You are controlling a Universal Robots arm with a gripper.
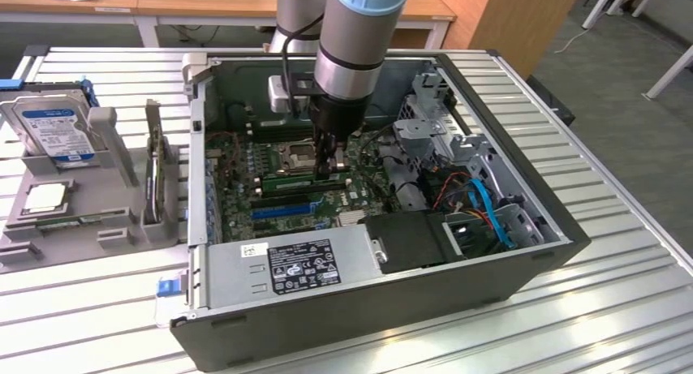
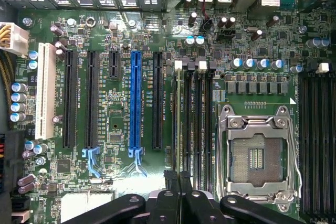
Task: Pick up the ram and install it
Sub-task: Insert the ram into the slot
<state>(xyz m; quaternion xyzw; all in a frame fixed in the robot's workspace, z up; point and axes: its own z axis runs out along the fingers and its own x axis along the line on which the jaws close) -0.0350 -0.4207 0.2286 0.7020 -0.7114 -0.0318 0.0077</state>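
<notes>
The ram (image 1: 290, 182) is a thin green stick standing on edge in a memory slot on the motherboard (image 1: 243, 171), just in front of the CPU socket (image 1: 298, 155). In the wrist view the ram (image 2: 181, 124) shows edge-on along the slot, next to empty black slots. My gripper (image 1: 328, 173) reaches down into the open computer case, over the end of the ram toward the exterior view's right. Its two black fingers (image 2: 170, 182) are pressed together, so the gripper (image 2: 178, 178) is shut at that end of the stick. I cannot tell whether the tips touch the ram.
The case wall (image 1: 509, 139), drive cage (image 1: 433, 131) and power supply (image 1: 292, 264) ring the board. A blue expansion slot (image 2: 135, 103) lies beside the memory slots. A grey tray (image 1: 65, 228) at the exterior view's left holds a hard drive (image 1: 54, 126), a CPU chip (image 1: 45, 197) and an upright card (image 1: 155, 171).
</notes>
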